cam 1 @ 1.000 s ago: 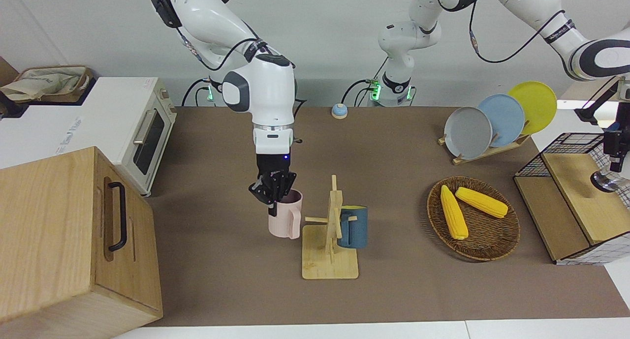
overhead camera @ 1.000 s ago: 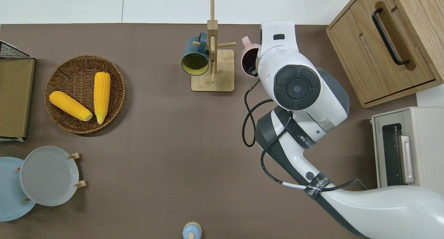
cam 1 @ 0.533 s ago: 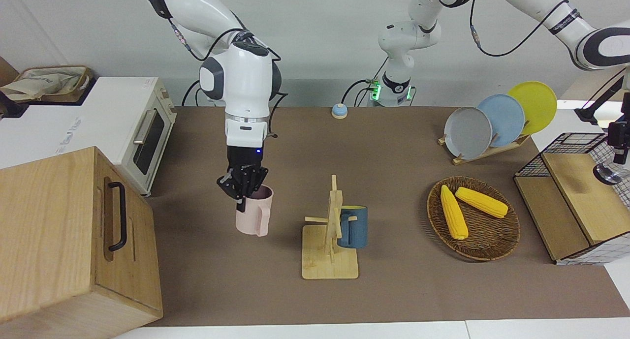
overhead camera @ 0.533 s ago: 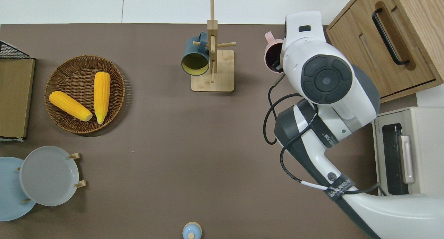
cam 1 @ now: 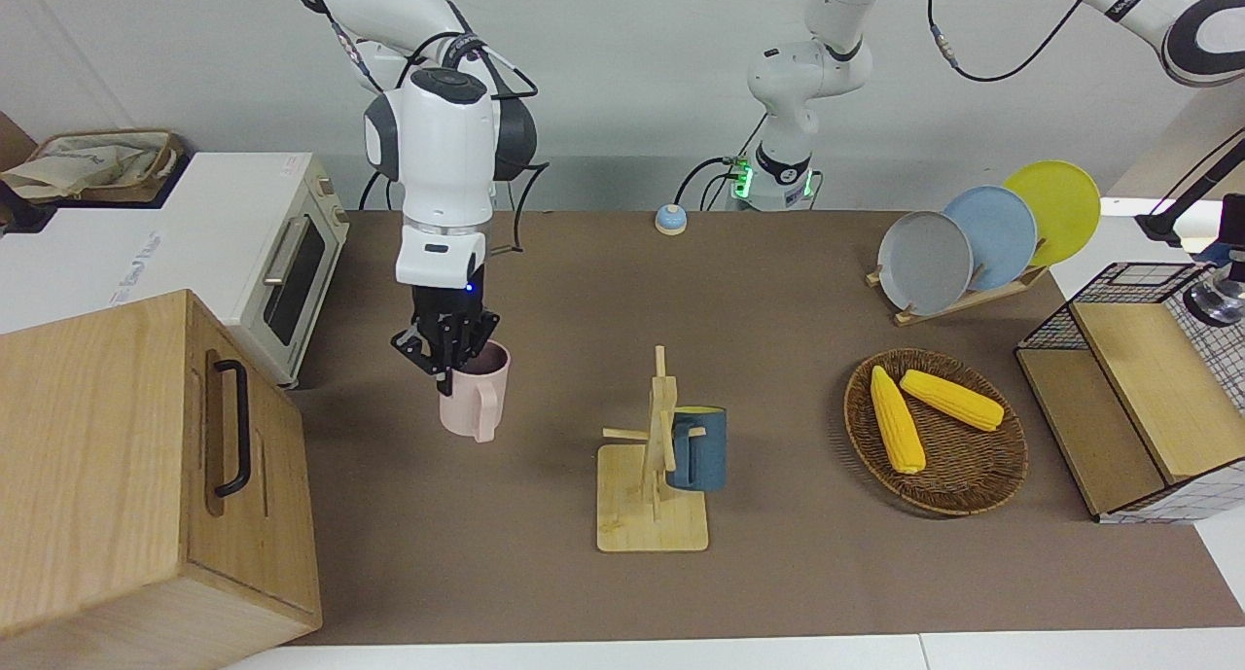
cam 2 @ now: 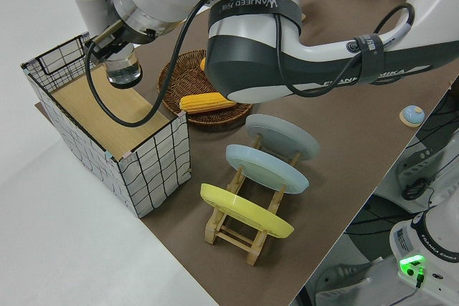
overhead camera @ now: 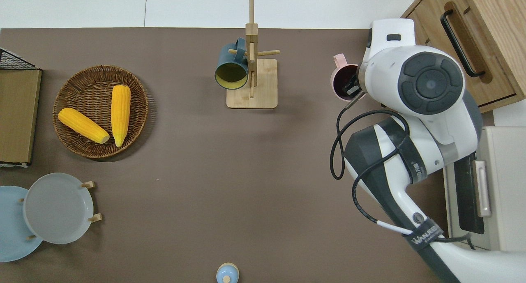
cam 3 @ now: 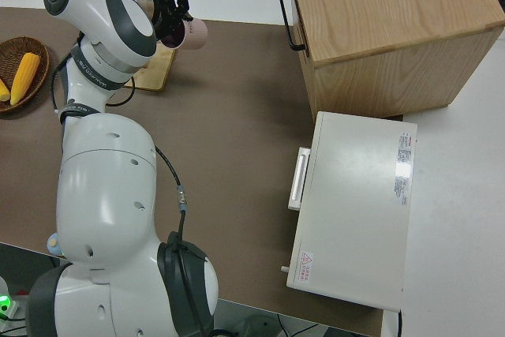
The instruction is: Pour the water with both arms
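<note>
Right gripper (cam 1: 449, 351) apparently around pink mug (cam 1: 474, 405)

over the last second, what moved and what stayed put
The right gripper, shut on the pink mug, carried it away from the wooden mug rack toward the wooden cabinet at the right arm's end of the table. The left gripper, holding a white cylinder with a clear end, rose over the wire basket. The blue mug, corn cobs and plates stayed.

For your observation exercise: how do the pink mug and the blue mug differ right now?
The pink mug is held upright in the air by the right gripper, fingers on its rim; the blue mug hangs tilted on the wooden mug rack. Pink is pale, blue dark. Both have one handle.
</note>
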